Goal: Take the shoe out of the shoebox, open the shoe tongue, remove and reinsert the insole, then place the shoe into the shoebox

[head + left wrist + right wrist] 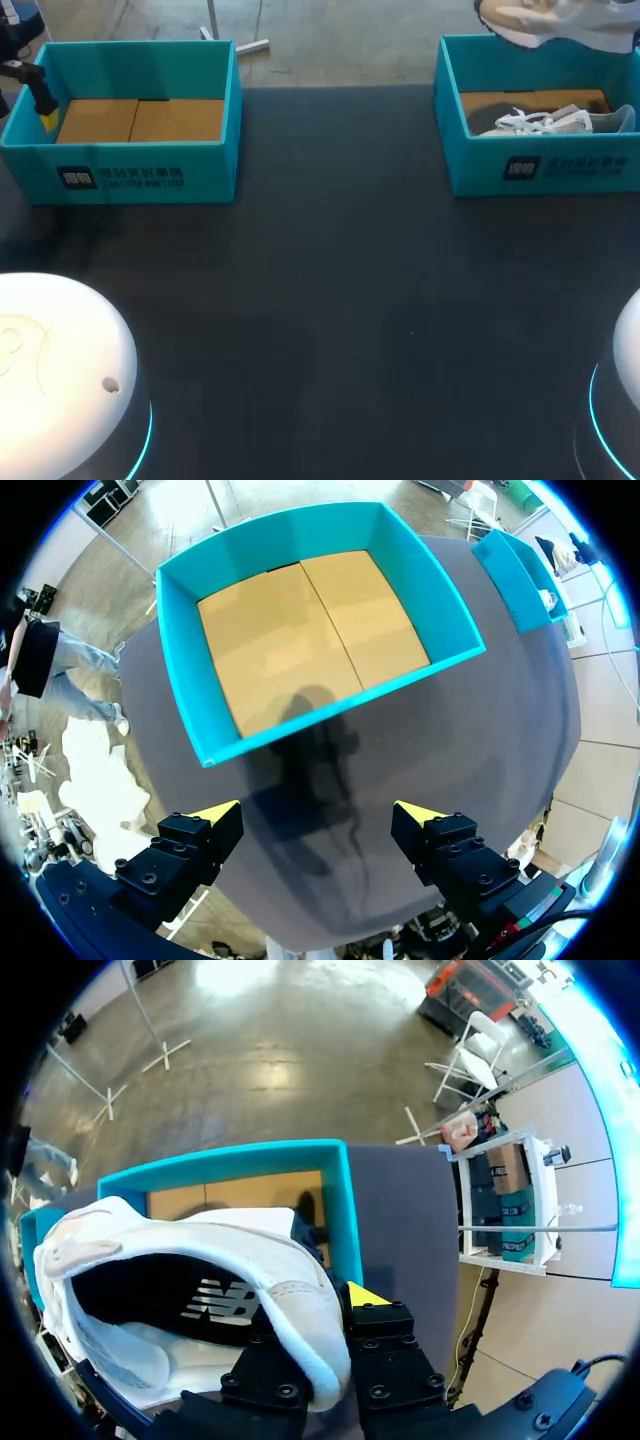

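White shoe (250, 1250) in right gripper (320, 1310), rim pinched — above shoebox (341, 1200)

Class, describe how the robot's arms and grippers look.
Left gripper: two blocky black fingers studded with screws, each ending in a yellow wedge tip. Right gripper: the same black build, one yellow tip showing. Left arm and right arm: white domed housings ringed in glowing cyan.
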Controlling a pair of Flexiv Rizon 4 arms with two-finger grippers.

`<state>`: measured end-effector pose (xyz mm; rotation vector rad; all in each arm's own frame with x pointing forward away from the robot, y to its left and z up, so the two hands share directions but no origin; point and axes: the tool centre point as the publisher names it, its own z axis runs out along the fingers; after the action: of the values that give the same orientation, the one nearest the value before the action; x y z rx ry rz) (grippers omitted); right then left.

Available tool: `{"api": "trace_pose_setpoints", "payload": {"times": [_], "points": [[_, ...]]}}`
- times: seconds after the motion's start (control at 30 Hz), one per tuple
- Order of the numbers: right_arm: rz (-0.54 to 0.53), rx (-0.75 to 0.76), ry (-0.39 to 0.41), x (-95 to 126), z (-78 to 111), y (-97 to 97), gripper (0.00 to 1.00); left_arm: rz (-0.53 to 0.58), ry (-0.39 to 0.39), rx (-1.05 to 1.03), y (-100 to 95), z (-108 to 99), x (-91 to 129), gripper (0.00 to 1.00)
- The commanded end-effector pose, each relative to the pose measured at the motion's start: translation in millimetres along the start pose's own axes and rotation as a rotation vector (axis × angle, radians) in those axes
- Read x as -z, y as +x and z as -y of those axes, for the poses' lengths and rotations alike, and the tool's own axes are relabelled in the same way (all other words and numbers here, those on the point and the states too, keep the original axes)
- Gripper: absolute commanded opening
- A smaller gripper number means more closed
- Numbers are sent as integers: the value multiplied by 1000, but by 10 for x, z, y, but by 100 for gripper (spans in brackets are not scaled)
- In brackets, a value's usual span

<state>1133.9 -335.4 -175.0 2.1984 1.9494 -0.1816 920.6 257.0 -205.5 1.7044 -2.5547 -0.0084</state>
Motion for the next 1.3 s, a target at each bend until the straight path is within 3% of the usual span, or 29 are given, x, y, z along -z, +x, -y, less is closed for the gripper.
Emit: {"api": "trace_pose_setpoints", "payload": {"times": [0.03,0.57,1.13,1.3], "points": [[0,-1,1,19,-10,-3,0,2,-1,0,0,-3,5,100],[20,54,-37,-466,-110,198,0,2,-1,0,0,-3,5,100],[77,58,-41,-695,-501,112,0,2,-1,0,0,-3,5,100],[88,45,-16,-848,-597,144,0,2,-1,0,0,-3,5,100]]}}
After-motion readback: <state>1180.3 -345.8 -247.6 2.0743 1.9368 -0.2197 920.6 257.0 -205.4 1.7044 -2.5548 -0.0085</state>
